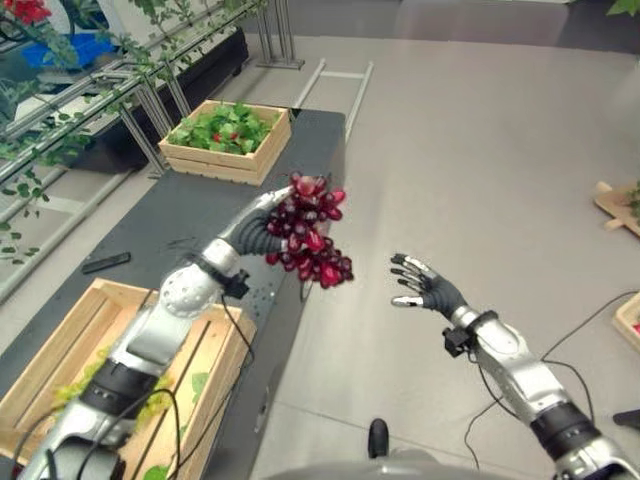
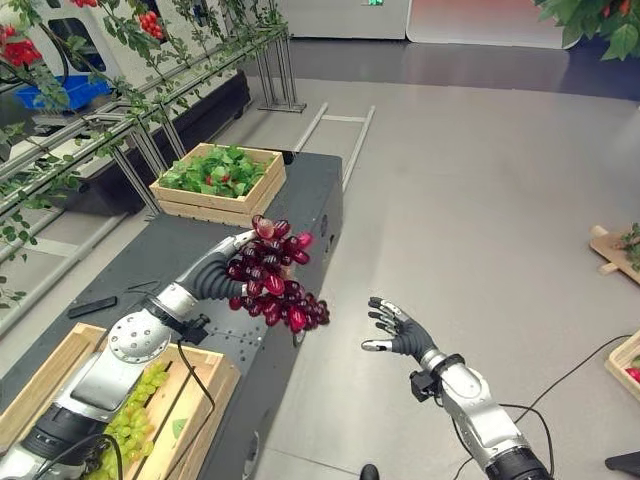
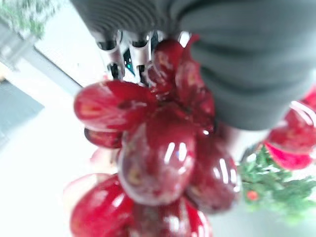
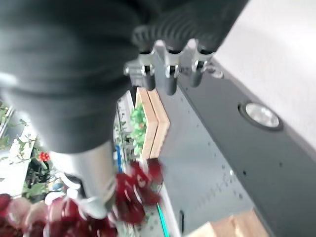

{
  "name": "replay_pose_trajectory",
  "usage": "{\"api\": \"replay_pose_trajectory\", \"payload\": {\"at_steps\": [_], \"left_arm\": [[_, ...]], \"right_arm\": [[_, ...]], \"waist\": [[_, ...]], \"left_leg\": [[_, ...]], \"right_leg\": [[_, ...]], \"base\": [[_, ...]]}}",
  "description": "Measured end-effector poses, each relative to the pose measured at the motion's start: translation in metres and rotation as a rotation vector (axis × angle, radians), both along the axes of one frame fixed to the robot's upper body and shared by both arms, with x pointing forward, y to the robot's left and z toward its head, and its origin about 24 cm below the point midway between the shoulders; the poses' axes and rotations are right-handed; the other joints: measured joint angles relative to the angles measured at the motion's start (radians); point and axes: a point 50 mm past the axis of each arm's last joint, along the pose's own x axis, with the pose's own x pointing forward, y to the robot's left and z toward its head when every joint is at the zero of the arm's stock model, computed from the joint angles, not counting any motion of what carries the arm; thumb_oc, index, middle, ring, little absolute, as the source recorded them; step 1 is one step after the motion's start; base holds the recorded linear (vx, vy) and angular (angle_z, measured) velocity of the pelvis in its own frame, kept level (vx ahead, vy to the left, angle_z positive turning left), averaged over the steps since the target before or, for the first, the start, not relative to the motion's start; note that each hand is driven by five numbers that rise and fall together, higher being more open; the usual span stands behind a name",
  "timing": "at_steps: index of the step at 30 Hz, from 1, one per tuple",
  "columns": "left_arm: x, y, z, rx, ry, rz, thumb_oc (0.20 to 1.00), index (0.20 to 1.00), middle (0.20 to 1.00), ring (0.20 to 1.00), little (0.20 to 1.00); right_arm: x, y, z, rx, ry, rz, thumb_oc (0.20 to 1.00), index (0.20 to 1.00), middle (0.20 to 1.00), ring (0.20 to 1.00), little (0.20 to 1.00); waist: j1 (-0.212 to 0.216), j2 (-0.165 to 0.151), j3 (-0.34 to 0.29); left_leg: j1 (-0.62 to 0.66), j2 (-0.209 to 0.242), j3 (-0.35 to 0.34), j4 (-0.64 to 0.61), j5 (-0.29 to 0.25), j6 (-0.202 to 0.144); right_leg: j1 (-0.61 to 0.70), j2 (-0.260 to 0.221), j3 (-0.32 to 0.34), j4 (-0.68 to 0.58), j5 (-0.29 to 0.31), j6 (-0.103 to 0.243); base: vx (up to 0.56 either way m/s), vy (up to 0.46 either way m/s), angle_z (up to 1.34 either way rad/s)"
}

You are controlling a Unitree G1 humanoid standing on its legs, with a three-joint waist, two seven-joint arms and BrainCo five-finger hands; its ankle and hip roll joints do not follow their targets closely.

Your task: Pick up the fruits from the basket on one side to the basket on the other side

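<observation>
- Left eye view: a bunch of red grapes (image 1: pixel 310 232) is held up in the air by the left hand (image 1: pixel 262 222), whose fingers are curled round the top of the bunch. The bunch hangs over the right edge of a dark table (image 1: pixel 190 245).
- A near crate (image 1: pixel 75 340) with green grapes (image 1: pixel 70 392) is seen at the table's near end, under the left arm. A far crate (image 1: pixel 225 160) filled with green leaves stands at the far end.
- The right hand (image 1: pixel 428 286) is held over the floor, well to the right of the bunch, fingers spread and holding nothing.
- Right eye view: the red grapes are seen between the two crates, apart from both, with green grapes lying in the near crate.
- Left wrist view: glossy red grapes are pressed close against the hand's dark cover, with silver fingers (image 3: pixel 114 64) seen behind them.
- Right wrist view: the right hand's fingers are seen extended over the table; the red grapes and the far crate are seen beyond.
</observation>
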Motion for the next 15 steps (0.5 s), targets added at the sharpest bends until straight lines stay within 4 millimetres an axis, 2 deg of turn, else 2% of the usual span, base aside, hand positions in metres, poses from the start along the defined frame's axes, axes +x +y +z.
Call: {"api": "replay_pose_trajectory", "payload": {"at_steps": [3, 5, 6, 7, 8, 10, 11, 12, 15], "left_arm": [[-0.001, -0.008, 0.001, -0.05, 0.03, -0.06, 0.2, 0.2, 0.2, 0.2, 0.2], [0.0, -0.01, 0.004, -0.068, 0.032, -0.078, 0.2, 0.2, 0.2, 0.2, 0.2], [0.003, -0.02, 0.012, -0.062, 0.018, -0.113, 0.2, 0.2, 0.2, 0.2, 0.2], [0.004, -0.025, 0.014, -0.058, 0.01, -0.135, 0.2, 0.2, 0.2, 0.2, 0.2], [0.003, -0.028, 0.015, -0.067, 0.012, -0.155, 0.2, 0.2, 0.2, 0.2, 0.2], [0.003, -0.027, 0.016, -0.07, 0.011, -0.15, 0.2, 0.2, 0.2, 0.2, 0.2], [0.004, -0.025, 0.017, -0.074, 0.01, -0.146, 0.2, 0.2, 0.2, 0.2, 0.2], [0.004, -0.023, 0.018, -0.071, 0.007, -0.134, 0.2, 0.2, 0.2, 0.2, 0.2], [0.005, -0.022, 0.02, -0.066, -0.001, -0.133, 0.2, 0.2, 0.2, 0.2, 0.2]], "right_arm": [[-0.002, 0.007, 0.001, 0.065, 0.029, 0.047, 1.0, 1.0, 1.0, 1.0, 1.0], [0.0, 0.012, 0.003, 0.103, 0.049, 0.073, 1.0, 1.0, 1.0, 1.0, 1.0], [0.0, 0.016, 0.004, 0.137, 0.081, 0.107, 1.0, 1.0, 1.0, 1.0, 1.0], [0.0, 0.017, 0.005, 0.14, 0.093, 0.129, 1.0, 1.0, 1.0, 1.0, 1.0], [-0.001, 0.019, 0.009, 0.152, 0.11, 0.169, 1.0, 1.0, 1.0, 1.0, 1.0], [-0.004, 0.019, 0.019, 0.148, 0.098, 0.226, 1.0, 1.0, 1.0, 1.0, 1.0], [-0.006, 0.017, 0.023, 0.136, 0.093, 0.248, 1.0, 1.0, 1.0, 1.0, 1.0], [-0.007, 0.014, 0.03, 0.123, 0.081, 0.271, 1.0, 1.0, 1.0, 1.0, 1.0], [-0.007, 0.016, 0.036, 0.132, 0.06, 0.296, 1.0, 1.0, 1.0, 1.0, 1.0]], "waist": [[0.002, 0.004, -0.004], [0.012, -0.001, -0.001], [0.013, -0.027, 0.013], [0.026, -0.034, 0.015], [0.035, -0.044, 0.018], [0.029, -0.045, 0.019], [0.03, -0.045, 0.019], [0.028, -0.049, 0.021], [0.021, -0.052, 0.014]], "left_leg": [[-0.016, 0.012, -0.015, 0.045, -0.004, -0.005], [-0.064, 0.014, -0.055, 0.13, -0.005, -0.007], [-0.122, 0.003, -0.125, 0.23, 0.008, -0.005], [-0.141, -0.003, -0.155, 0.255, 0.014, -0.002], [-0.162, -0.043, -0.25, 0.232, -0.02, -0.022], [-0.164, -0.096, -0.316, 0.116, -0.015, -0.019], [-0.172, -0.101, -0.319, 0.097, -0.01, -0.01], [-0.177, -0.094, -0.291, 0.101, -0.002, 0.002], [-0.156, -0.078, -0.271, 0.093, -0.009, 0.011]], "right_leg": [[-0.001, 0.005, -0.002, 0.015, -0.015, -0.009], [-0.013, 0.009, 0.0, 0.037, -0.026, -0.022], [-0.027, -0.01, 0.029, 0.061, -0.037, -0.037], [-0.029, -0.018, 0.034, 0.064, -0.039, -0.041], [-0.017, -0.016, 0.072, 0.048, -0.023, -0.05], [-0.029, -0.013, 0.111, 0.045, -0.022, -0.053], [-0.039, -0.01, 0.116, 0.054, -0.024, -0.056], [-0.045, 0.007, 0.12, 0.064, -0.027, -0.059], [-0.067, 0.039, 0.126, 0.067, -0.028, -0.06]], "base": [[-0.01, -0.206, 0.08], [-0.07, -0.209, 0.2], [0.05, -0.053, 0.17], [0.11, -0.014, 0.16], [0.11, -0.012, 0.08], [0.02, -0.005, -0.08], [0.0, 0.018, -0.39], [0.0, 0.02, -0.49], [0.07, 0.079, -0.56]]}}
